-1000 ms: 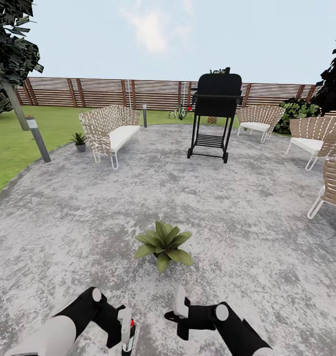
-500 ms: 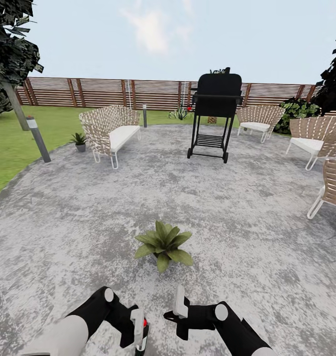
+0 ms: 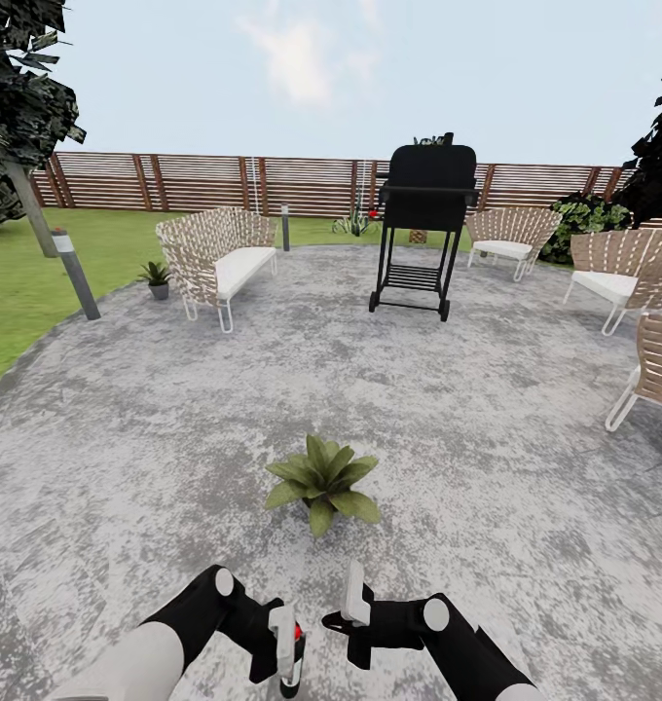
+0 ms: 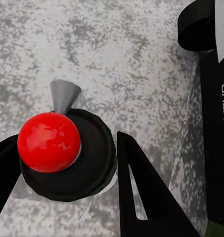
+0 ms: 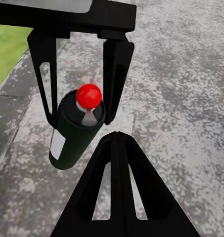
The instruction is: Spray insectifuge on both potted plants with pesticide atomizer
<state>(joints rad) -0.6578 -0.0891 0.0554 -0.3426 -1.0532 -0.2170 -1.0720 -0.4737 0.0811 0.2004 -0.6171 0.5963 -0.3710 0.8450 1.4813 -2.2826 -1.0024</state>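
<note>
left gripper [image 3: 290, 650]: I have it at the bottom edge of the head view, left of centre, clamped on the pesticide atomizer [image 3: 294, 662]. Left wrist view has both black fingers [image 4: 141, 197] pressed on either side of the bottle [image 4: 67, 153].
atomizer: dark body, red round cap, grey nozzle cone. In the right wrist view it hangs between the left gripper's [image 5: 79, 84] two fingers, centre-left of frame, white label patch on its side [image 5: 74, 131], held off the stone.
right gripper [image 3: 353, 596]: bottom centre of the head view, just right of the left one, white finger pointing up the frame. My right wrist view shows its two black fingers [image 5: 119, 197] meeting at the tips, nothing between them: closed empty.
near potted plant [image 3: 322, 481]: lower centre of the head view, on the patio [image 3: 467, 419], just above both grippers in frame. Broad green leaves; pot hidden under them.
far potted plant [image 3: 157, 277]: left-middle of the head view, in a small grey pot at the patio edge, beside the wicker sofa [image 3: 219, 261].
grill [image 3: 423, 229]: black, on wheels, upper centre of frame, well behind the near plant.
chairs: wicker, one upper right behind the grill [image 3: 509, 239], more along the right edge [image 3: 618, 273].
bollard [image 3: 75, 273]: grey post, left of frame, on the patio edge by the lawn [image 3: 19, 292].
fence [image 3: 204, 182]: horizontal wooden slats across the back.
</note>
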